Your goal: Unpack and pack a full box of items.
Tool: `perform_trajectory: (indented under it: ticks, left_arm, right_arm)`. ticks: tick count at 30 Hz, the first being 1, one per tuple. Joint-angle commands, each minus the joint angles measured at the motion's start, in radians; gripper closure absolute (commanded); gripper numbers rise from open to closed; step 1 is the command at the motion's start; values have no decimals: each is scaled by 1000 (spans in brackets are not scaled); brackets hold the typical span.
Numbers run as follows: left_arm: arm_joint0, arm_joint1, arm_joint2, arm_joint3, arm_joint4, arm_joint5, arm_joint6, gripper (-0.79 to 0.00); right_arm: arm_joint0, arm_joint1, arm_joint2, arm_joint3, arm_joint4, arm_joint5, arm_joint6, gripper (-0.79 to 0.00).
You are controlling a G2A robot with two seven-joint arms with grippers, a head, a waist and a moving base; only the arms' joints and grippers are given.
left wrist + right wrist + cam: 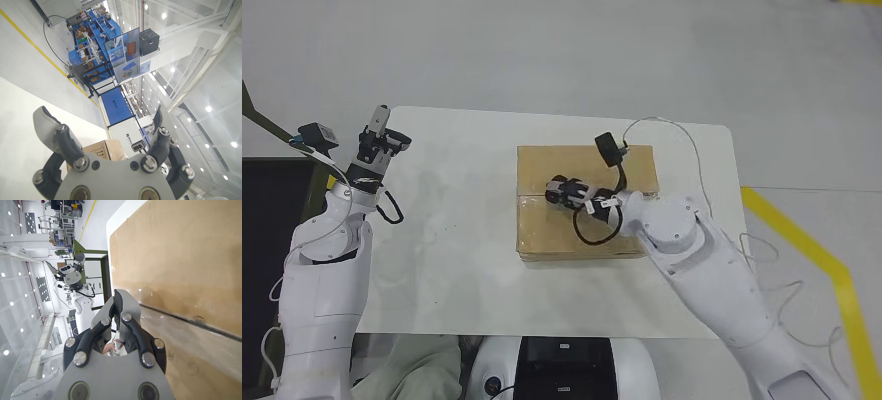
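Box (pixel 545 226) flaps shut, long axis left-right | right jaws closed, empty, above it | left jaws wide open

White table (pixel 462 250) at frame centre. Yellow floor line (pixel 797 232) at right edge. Grey floor (pixel 542 50) across the top.

A big factory-style hall: high lamp-lit ceiling (pixel 198 75), yellow floor lines (pixel 37 47), blue racks (pixel 90 37) holding cartons, hanging screen (pixel 124 55).
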Motion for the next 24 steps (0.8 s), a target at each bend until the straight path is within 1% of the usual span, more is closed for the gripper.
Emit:
perform_trajectory:
  ticks: [1,6,11,18,24]
  left_arm:
    - [0,0,0,0,0,0,0,-785]
    - [0,0,0,0,0,0,0,-785]
    - [0,0,0,0,0,0,0,-785]
    - [0,0,0,0,0,0,0,-785]
    - [0,0,0,0,0,0,0,-785]
  right_arm:
    - [24,-9,-27,23,6,4,4,0]
    - [60,-22,-67,66,1,37,25,0]
    - [58,-23,-71,78,-10,61,38,0]
    - [21,-12,-27,62,-14,72,42,0]
    - [-29,3,33,34,-18,77,42,0]
